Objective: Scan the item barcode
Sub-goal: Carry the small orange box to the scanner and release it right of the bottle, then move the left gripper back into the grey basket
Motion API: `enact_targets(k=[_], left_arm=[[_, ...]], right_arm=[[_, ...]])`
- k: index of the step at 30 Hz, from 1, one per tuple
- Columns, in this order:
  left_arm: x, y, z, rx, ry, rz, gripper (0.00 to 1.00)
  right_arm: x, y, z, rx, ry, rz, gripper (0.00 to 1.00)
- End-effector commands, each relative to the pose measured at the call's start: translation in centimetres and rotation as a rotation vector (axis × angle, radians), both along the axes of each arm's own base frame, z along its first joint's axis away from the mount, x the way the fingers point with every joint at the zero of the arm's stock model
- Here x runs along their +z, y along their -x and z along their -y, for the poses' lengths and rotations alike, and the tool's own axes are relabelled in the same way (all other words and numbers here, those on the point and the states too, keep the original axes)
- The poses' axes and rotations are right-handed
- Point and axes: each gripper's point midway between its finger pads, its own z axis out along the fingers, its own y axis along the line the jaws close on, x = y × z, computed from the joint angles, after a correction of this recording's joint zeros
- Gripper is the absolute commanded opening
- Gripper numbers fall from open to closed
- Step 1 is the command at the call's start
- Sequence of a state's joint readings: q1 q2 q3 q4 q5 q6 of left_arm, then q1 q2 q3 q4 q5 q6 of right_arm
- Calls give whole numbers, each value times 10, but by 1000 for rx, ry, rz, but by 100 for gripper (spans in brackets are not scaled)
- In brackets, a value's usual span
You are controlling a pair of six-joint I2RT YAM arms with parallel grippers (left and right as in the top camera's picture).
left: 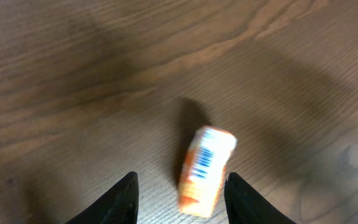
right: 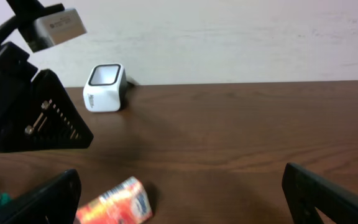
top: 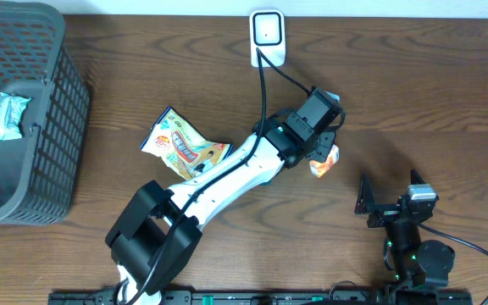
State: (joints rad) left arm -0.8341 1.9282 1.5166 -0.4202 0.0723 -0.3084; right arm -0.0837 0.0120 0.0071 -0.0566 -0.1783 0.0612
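Left gripper [left: 181, 180]: jaws parted, gripping nothing, poised over the packet.
Orange packet [left: 207, 171]: in midair above the table [top: 447, 85], blurred blue bars on its upper face, well apart from the scanner.
Right gripper [right: 182, 196]: jaws wide, empty.
Scanner [top: 267, 34]: white, at the table's far edge.
Basket [top: 58, 110]: far left, one small packet inside.
Snack bag [top: 185, 146]: flat, beside the left arm.

L arm [top: 227, 174] stretched diagonally from its base, up and to the right, wrist tipped over. L gripper [left: 180, 196] pointed down at a slant w/ jaws partly apart, gripping nothing. R arm [top: 409, 241] sat folded close to its base. R gripper [right: 180, 180] was raised, roughly level, aimed fwd, jaws spread wide.
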Motion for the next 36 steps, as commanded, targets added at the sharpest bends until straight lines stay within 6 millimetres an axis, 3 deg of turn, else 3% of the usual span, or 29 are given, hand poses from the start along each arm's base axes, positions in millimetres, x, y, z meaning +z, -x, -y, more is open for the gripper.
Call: enact_targets(k=[1,5,9,11,15,17,20,23,26,31,36], left_arm=[[66,-10,9,-39,76,135,45],[127,-18,2,-48,93,295,45],[200,-39,-59,142,-63,548,45],[236,-46,-104,293,-153,668,45],[302,-46,-216,662,-291,821,50],[328,-40,-282,854,-331,856,56],[345,-30,-363,1097,-297,855,70],[343,-10,-440,1368,-210,813,76],[320,-1,-495,1503,-104,697,79],[255,13,-582,1776,139,423,84],[185,9,-634,1877,249,162,85]], right_arm=[[-1,0,0,-2,-12,-3,99],[-1,0,0,-2,-12,-4,99],[-1,0,0,-2,-12,-3,99],[-1,0,0,-2,-12,-4,99],[-1,0,0,-2,-12,-3,99],[-1,0,0,-2,-12,-3,99],[-1,0,0,-2,-12,-3,99],[-1,0,0,-2,-12,-4,99],[-1,0,0,-2,-12,-3,99],[-1,0,0,-2,-12,-4,99],[-1,0,0,-2,-12,-3,99]])
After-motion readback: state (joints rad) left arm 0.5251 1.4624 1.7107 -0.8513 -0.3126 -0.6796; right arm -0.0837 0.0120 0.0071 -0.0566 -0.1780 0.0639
